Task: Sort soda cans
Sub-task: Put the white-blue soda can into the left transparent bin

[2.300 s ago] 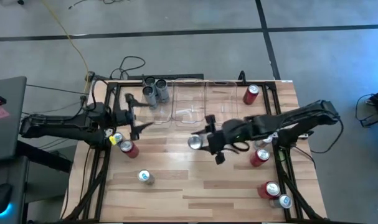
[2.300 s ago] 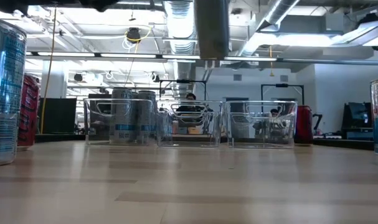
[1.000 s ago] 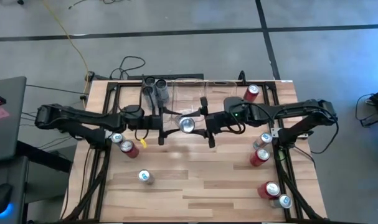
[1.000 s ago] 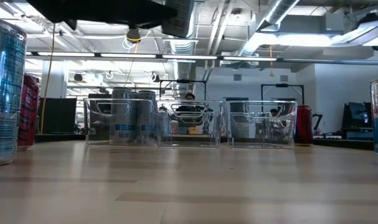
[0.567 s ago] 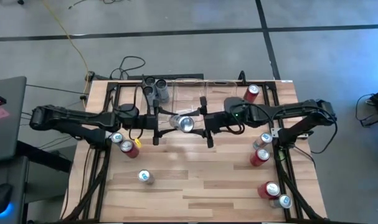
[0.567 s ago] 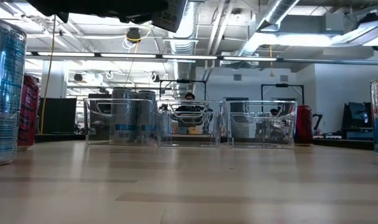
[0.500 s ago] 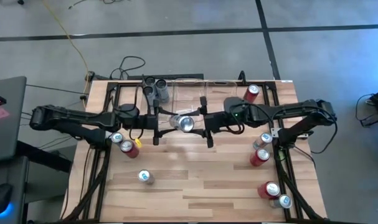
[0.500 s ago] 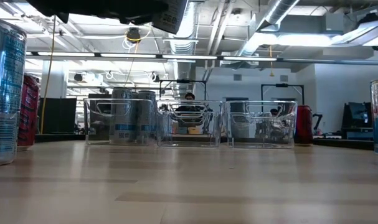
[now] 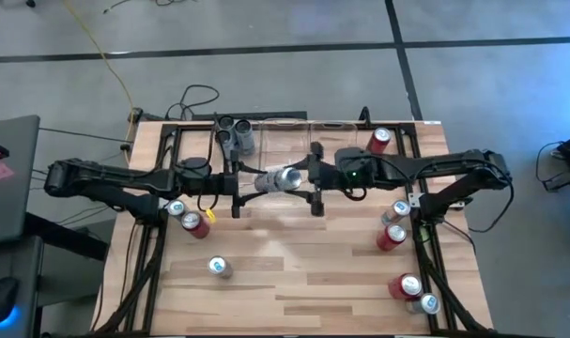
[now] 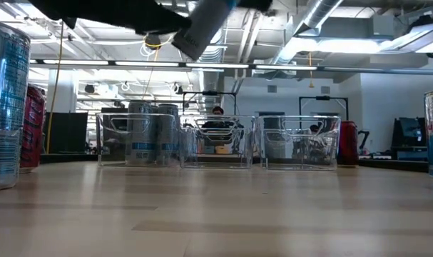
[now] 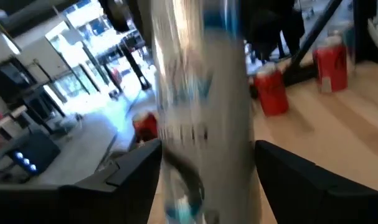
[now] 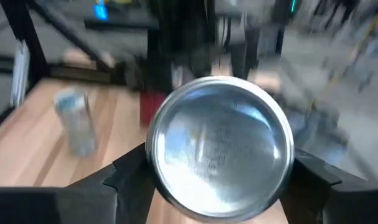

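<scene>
A silver-blue soda can (image 9: 280, 178) hangs in the air above the table's middle, between my two grippers. My right gripper (image 9: 309, 178) is shut on it, and the right wrist view shows the can's round silver end (image 12: 220, 146) facing the camera. My left gripper (image 9: 238, 188) is open just left of the can. In the left wrist view its fingers (image 11: 132, 168) stand on either side of the blurred can (image 11: 204, 106); I cannot tell whether they touch. In the low view the can (image 10: 205, 25) slants, lower end toward the left. My right gripper pinches the can between its two fingers (image 12: 129, 180) by the side wall at the end nearest the wrist (image 12: 156, 168). The fingers come level from the table's right and lie along the can. The can is lifted clear and slants down toward the left gripper.
Three clear bins (image 10: 216, 139) line the far edge; the left one holds dark grey cans (image 9: 233, 138). A red can (image 9: 378, 141) stands far right. More cans stand along the right edge (image 9: 391, 235) and the left (image 9: 195, 223), and one at near left (image 9: 217, 268).
My right gripper has turned at the wrist, tipping the can from top-up to slanting, its lower end swinging toward the left gripper. My left gripper moved in toward the can at the table's middle and came down a little.
</scene>
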Controlling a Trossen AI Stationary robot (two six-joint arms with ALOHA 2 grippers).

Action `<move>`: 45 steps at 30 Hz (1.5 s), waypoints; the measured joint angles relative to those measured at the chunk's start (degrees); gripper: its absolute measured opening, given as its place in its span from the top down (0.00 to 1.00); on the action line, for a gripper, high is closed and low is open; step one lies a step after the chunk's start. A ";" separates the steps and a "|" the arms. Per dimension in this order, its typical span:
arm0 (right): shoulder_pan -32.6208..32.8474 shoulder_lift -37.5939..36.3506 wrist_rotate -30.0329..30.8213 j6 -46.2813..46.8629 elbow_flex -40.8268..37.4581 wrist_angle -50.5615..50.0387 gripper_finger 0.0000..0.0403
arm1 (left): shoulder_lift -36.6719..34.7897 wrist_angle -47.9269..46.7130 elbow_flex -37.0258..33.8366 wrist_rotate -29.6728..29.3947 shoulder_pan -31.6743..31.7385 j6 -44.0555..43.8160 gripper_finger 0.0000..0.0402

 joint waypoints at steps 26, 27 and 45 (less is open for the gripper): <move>7.93 -2.08 -1.41 28.88 -0.55 -37.60 0.30 | 3.38 -3.17 1.37 4.67 -0.03 -8.75 0.44; 8.76 -2.30 -1.42 30.62 -0.55 -41.15 0.30 | 4.85 -4.67 2.60 4.68 -0.03 -9.30 0.43; 19.08 -1.83 -1.58 42.96 -0.62 -61.38 0.30 | 43.00 -40.20 37.65 3.58 -4.56 -1.39 0.22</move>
